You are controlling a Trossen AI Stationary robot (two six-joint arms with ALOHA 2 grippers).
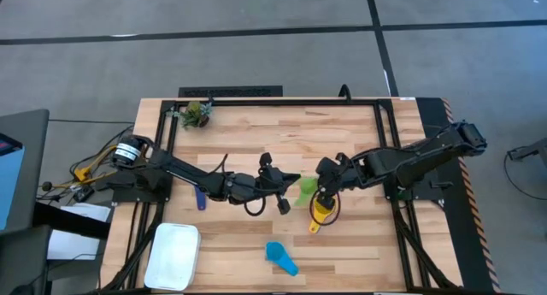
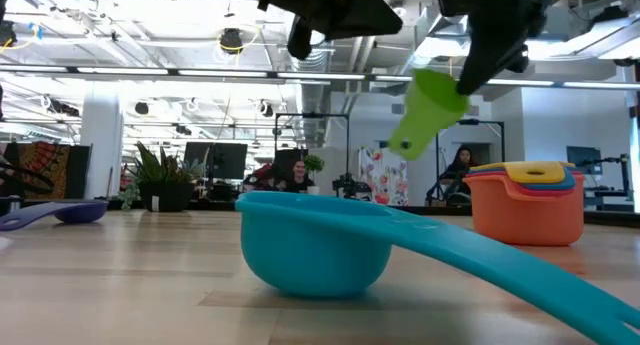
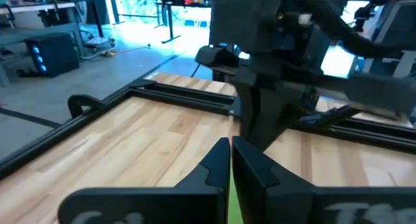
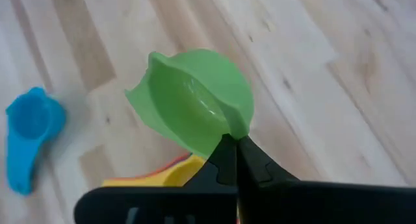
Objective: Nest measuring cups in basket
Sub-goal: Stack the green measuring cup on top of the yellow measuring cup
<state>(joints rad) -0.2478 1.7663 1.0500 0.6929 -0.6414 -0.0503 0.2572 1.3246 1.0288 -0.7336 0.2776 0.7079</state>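
Note:
A green measuring cup (image 1: 306, 188) (image 2: 427, 110) hangs in the air over the table's middle, with my right gripper (image 4: 233, 145) (image 1: 315, 190) shut on it. My left gripper (image 1: 298, 177) (image 3: 229, 146) is shut and level just left of it. A thin green strip shows in the slit between its fingers, and I cannot tell whether it touches the cup. A nested stack of orange, yellow and other cups (image 1: 319, 211) (image 2: 527, 200) stands just below. A light blue cup (image 1: 280, 257) and a dark blue cup (image 1: 200, 198) lie on the wood. The white basket (image 1: 173, 254) sits at the near left. My right gripper pinches the green cup's rim (image 4: 229, 128) between its two fingers, on the side nearest the gripper. The fingers slant down from the table's right. The cup is lifted clear and tilted, and its hollow faces the wrist camera.
A small green plant-like clump (image 1: 197, 114) stands at the far left corner. A black frame (image 1: 282, 103) borders the wooden top. The light blue cup (image 2: 315, 245) lies close to the near edge, its handle toward the right.

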